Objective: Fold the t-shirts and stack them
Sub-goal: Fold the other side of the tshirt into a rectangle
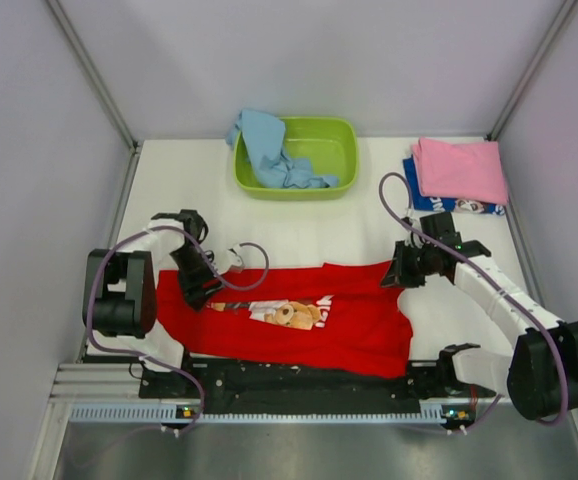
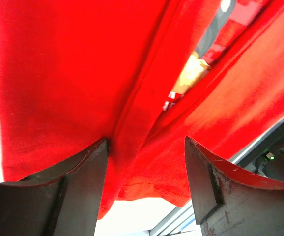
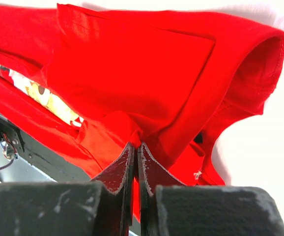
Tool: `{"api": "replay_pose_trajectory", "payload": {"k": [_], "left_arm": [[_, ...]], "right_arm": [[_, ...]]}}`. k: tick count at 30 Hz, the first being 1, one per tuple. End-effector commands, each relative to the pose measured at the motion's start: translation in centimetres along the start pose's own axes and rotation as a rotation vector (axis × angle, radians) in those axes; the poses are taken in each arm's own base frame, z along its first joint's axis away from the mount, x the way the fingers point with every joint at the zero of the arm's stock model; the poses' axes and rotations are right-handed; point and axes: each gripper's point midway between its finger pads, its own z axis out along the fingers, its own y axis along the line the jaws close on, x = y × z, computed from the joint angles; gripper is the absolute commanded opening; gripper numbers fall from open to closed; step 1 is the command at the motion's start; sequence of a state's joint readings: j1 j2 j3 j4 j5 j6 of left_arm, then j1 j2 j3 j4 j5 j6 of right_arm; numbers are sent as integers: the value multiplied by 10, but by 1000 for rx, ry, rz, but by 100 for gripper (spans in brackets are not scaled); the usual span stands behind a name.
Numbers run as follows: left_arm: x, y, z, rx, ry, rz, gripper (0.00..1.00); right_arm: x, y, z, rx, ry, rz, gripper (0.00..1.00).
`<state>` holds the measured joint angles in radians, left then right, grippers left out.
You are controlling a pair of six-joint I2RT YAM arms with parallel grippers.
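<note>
Left gripper (image 2: 146,142) agape over red t-shirt (image 1: 359,325); right gripper (image 3: 137,145) apparently tight on it.

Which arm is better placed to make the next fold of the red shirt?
Probably the right: the right pincer is shut on an edge of the red shirt, while the left pincer stands open over the cloth, gripping nothing.

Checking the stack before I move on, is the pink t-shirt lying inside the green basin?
No, the pink t-shirt lies on the dark blue t-shirt right of the green basin, which holds the light blue t-shirt.
</note>
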<state>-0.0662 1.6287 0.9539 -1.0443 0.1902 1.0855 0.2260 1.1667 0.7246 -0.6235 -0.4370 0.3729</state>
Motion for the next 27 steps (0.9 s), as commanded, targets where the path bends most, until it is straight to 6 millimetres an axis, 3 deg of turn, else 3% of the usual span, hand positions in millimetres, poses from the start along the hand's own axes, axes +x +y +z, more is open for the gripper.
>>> {"api": "replay_pose_trajectory", "payload": {"k": [1,4,14,19,22,25,27], "left_arm": [[-1,-25,-8,87,-31,21,67],[-5,-32,-15,79,-69,47,66],[12,-47,-9,161,7,37,64],[6,-12,-3,-19,-9,11,61],[2,4,-4,-102,-29,5,52],[3,-4,-4,-71,-33,37,41],[7,-14,-3,-23,-15,44,24]], "right_arm": [[-3,-4,-2,13,-23,-25,0],[-2,-4,0,7,-10,-23,0],[-2,-3,-2,7,-20,-30,0],[-3,-2,-3,1,-22,-34,0],[-3,-1,-3,-3,-23,-36,0],[-2,-2,-3,1,-21,-35,0],[-2,-3,-2,5,-21,-33,0]]}}
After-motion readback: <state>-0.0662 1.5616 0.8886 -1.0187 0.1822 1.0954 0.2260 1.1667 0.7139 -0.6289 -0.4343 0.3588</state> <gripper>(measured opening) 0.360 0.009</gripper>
